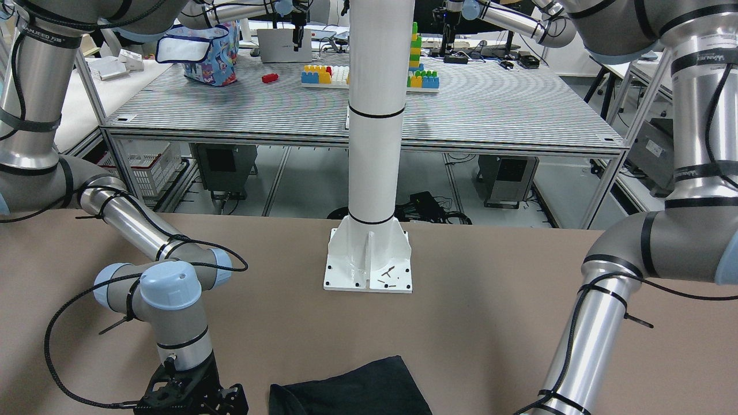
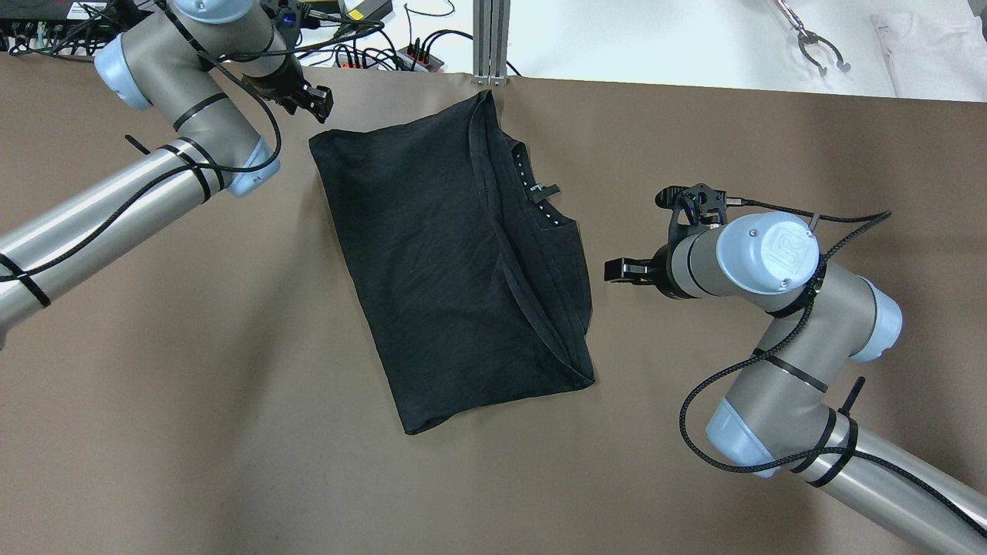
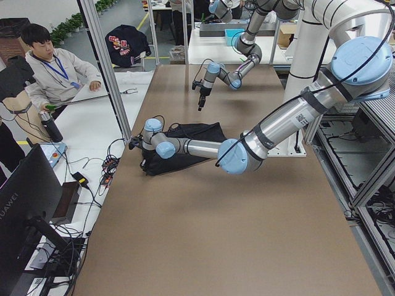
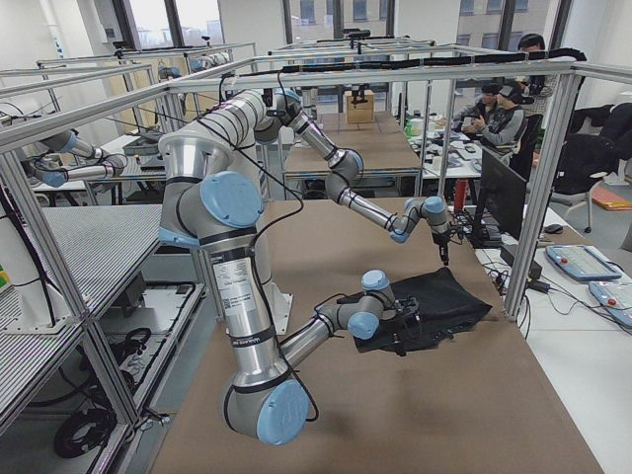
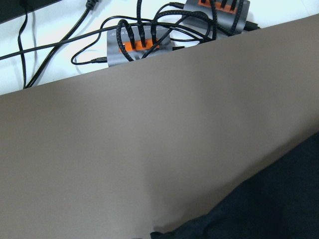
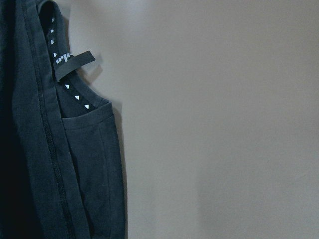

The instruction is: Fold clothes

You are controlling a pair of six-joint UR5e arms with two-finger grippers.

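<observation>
Black garment (image 2: 447, 262) lies flat on the brown table (image 2: 193, 347), folded to a rough rectangle and skewed. One corner reaches the far edge.

Overhead: whole garment in view. A seamed fold runs along its length, with the neck opening on the robot's right side. Left end effector (image 2: 308, 99) hangs just beside the far left corner, apart from the cloth. Right end effector (image 2: 628, 270) sits near the right edge with bare table between. Fingers of both read as dark shapes; cannot tell whether either is spread or pressed together.

Front-facing: only one end of the garment shows, at the bottom edge. This view shows the white pillar (image 1: 368, 262) bolted to the table, well apart from the cloth. Right end effector is cut off by the frame here.

Left wrist: a dark cloth edge in the lower right corner, then bare table. Beyond the table edge are two grey hubs (image 5: 137, 42) with orange ports and black cables. No fingers in frame.

Right wrist: the closest look at the neckline, with a row of white triangles, a black label (image 6: 74, 64) sticking out, and stitched hems. No fingers in frame.

Side views: both end effectors stand close by the garment.
</observation>
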